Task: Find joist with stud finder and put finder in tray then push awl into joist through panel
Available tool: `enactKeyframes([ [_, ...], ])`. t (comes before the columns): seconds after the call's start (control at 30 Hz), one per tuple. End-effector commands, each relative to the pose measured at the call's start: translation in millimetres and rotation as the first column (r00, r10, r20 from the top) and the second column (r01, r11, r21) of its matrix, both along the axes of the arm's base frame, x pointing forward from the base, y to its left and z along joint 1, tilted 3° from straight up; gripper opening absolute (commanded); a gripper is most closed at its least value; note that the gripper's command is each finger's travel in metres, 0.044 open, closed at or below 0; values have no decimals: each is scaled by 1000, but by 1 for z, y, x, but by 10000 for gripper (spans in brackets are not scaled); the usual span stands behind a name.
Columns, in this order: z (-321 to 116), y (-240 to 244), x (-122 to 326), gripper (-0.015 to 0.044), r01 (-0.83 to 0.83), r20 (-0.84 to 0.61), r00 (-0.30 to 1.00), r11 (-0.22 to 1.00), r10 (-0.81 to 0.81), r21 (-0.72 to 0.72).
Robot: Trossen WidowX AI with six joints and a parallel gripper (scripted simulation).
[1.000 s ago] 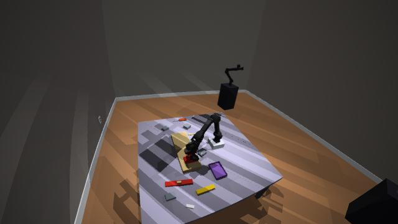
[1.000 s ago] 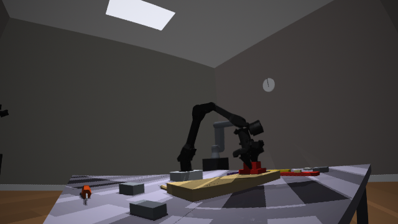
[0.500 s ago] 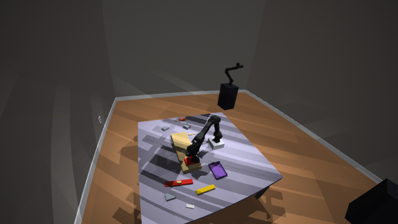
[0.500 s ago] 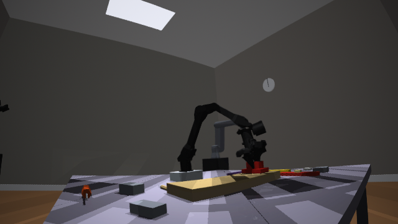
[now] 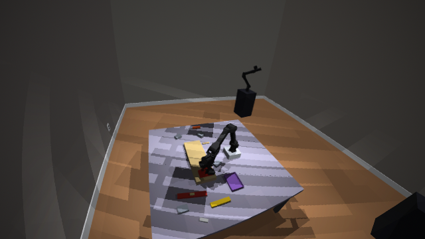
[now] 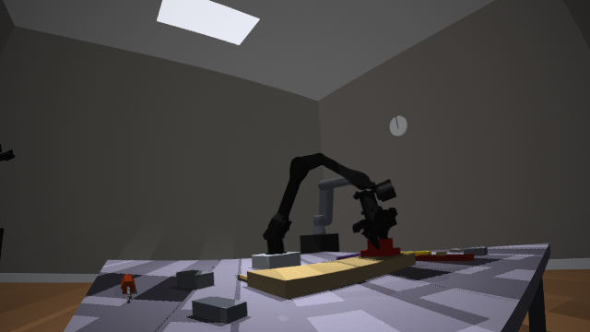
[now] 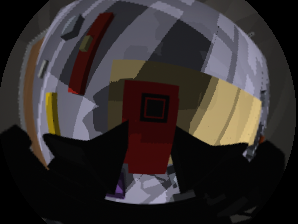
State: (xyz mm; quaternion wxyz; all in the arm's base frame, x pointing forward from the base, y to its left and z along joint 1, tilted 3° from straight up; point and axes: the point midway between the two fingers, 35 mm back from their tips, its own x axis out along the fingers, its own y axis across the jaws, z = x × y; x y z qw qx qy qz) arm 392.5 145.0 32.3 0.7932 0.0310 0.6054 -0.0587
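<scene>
Clamping red, blocky stud finder (image 5: 202,173) (image 6: 380,252) (image 7: 135,100) between fingers of black gripper (image 5: 207,170) (image 6: 380,243) (image 7: 149,123). Pointing down, directly above one end of pale-yellow, long rectangular panel (image 5: 195,149) (image 6: 323,273) (image 7: 230,110). Near gripper, off to one side: purple rectangular tray (image 5: 234,182) (image 6: 348,256) (image 7: 119,190). Well apart, past panel's other end: orange-handled, metal-tipped awl (image 5: 196,127) (image 6: 128,282).

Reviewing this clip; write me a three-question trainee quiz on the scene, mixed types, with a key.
1. True or false: the stud finder is in the tray.
2. Multiple choice: what is the gripper shut on?
A. awl
B. stud finder
C. yellow bar
3. Fill in: the stud finder is over the ____.

Key: 1. false; 2. B; 3. panel
</scene>
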Motion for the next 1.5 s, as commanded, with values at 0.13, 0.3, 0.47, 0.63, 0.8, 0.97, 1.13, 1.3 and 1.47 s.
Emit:
enactKeyframes([
  [0.13,0,0,1,0,0,1,1000,1000,0,0],
  [0.3,0,-7,0,0,0,1,1000,1000,0,0],
  [0.47,0,-15,-1,0,0,1,1000,1000,0,-1],
  [0.63,0,-22,-2,0,0,1,1000,1000,0,-2],
  [0.8,0,-30,-3,0,0,1,1000,1000,0,-3],
  [0.97,0,-38,-4,0,0,0,1000,1000,0,-3],
  [1.13,0,-45,-5,0,0,0,1000,1000,0,-4],
  [1.3,0,-53,-6,0,0,0,1000,1000,0,-5],
  [1.47,1,-61,-7,0,0,0,1000,1000,0,-6],
])
